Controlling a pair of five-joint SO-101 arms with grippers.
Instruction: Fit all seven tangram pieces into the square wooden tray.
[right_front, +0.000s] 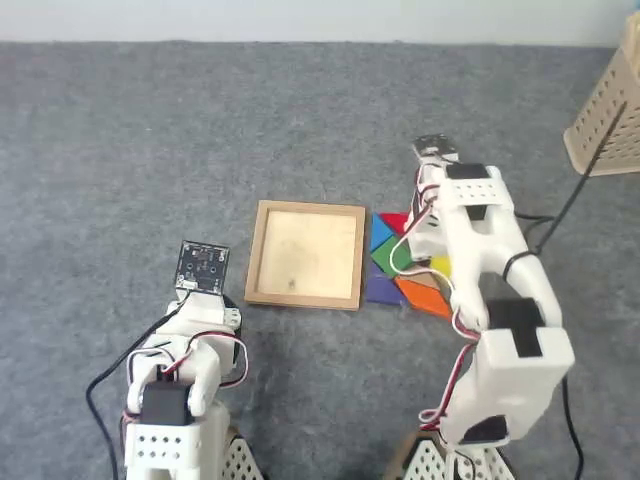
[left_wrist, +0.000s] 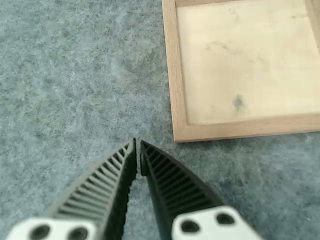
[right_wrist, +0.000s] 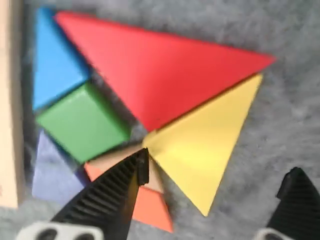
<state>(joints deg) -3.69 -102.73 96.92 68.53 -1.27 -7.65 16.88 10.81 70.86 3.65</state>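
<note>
The square wooden tray (right_front: 305, 212) lies empty at mid-table, its rim (left_wrist: 172, 75) just beyond my left gripper (left_wrist: 136, 146), which is shut on nothing above the carpet. The tangram pieces lie packed together right of the tray: red triangle (right_wrist: 160, 70), yellow triangle (right_wrist: 205, 145), blue piece (right_wrist: 55, 65), green square (right_wrist: 82, 122), purple piece (right_wrist: 50, 170) and orange piece (right_wrist: 147, 202). My right gripper (right_wrist: 219, 172) hangs open over the yellow triangle, one fingertip (right_wrist: 142, 162) at its inner corner. From above, the right arm (right_front: 480, 240) covers part of the cluster (right_front: 398, 262).
Grey carpet covers the whole table. A slatted beige basket (right_front: 610, 110) stands at the far right edge. The left arm (right_front: 185, 360) sits near the front left, short of the tray's near corner. Cables trail beside both arm bases.
</note>
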